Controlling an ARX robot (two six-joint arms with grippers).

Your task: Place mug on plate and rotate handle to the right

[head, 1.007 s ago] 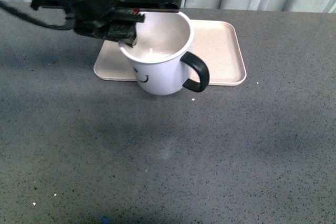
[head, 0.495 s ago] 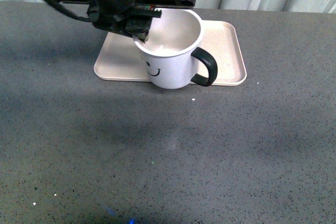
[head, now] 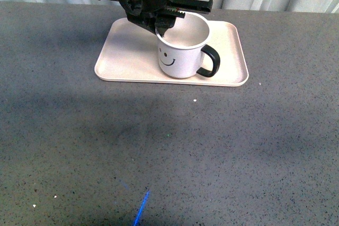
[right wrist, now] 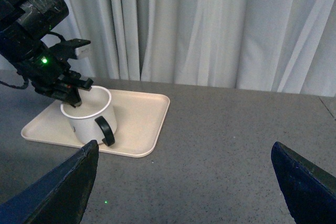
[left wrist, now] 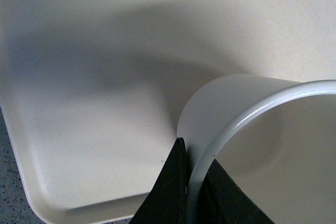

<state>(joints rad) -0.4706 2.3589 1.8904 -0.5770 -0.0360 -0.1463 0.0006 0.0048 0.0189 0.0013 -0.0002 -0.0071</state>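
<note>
Mug shown tilted on the plate, right of the plate's middle and close to its near rim. One second before, the mug was held tilted above the grey tabletop, in front of the plate's near edge and closer to the camera. Half a second before, it was over that near edge. It is now seen farther back and still tilted, within the rim. The left gripper has been carried back with it and is clamped on the mug's rim at the rear left. In the left wrist view one black finger is pressed to the outer wall and the other finger lies inside, with the rim between them. The mug body thus lies below and to the right of the gripper. The handle is directed to the right in the front view, on the side opposite the grip, and the smiley face is turned toward the camera. The right gripper is held well apart from the plate, above the tabletop, with its fingers spread wide and nothing between them. A pale curtain is seen behind the table.
</note>
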